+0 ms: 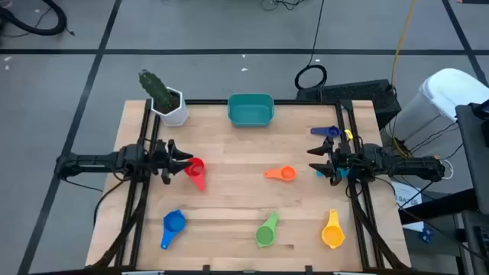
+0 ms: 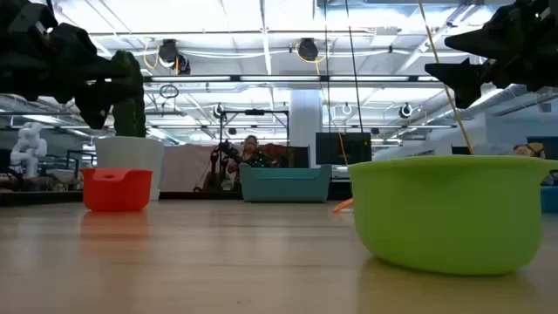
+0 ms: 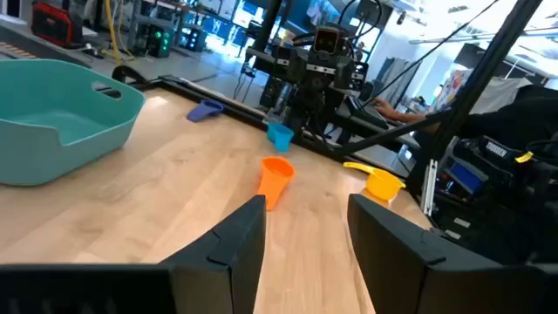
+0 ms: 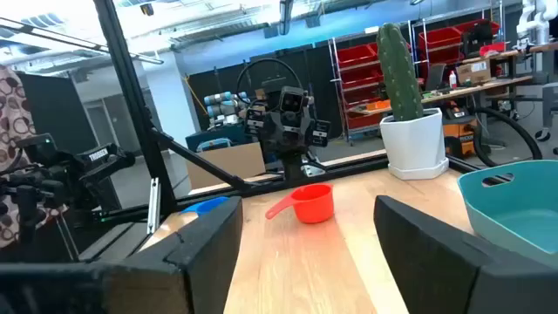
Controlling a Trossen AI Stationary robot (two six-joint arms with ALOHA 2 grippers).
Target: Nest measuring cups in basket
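High view: my left gripper, fingers spread, beside the red cup; light, stiff, probably slippery—pinch its rim.

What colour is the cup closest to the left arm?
Red, clearest in the high view.

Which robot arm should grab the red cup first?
Probably the left. The left gripper is open and hangs right beside the red cup. The right gripper waits across the table, nearer the orange cup. The basket holds no cups yet.
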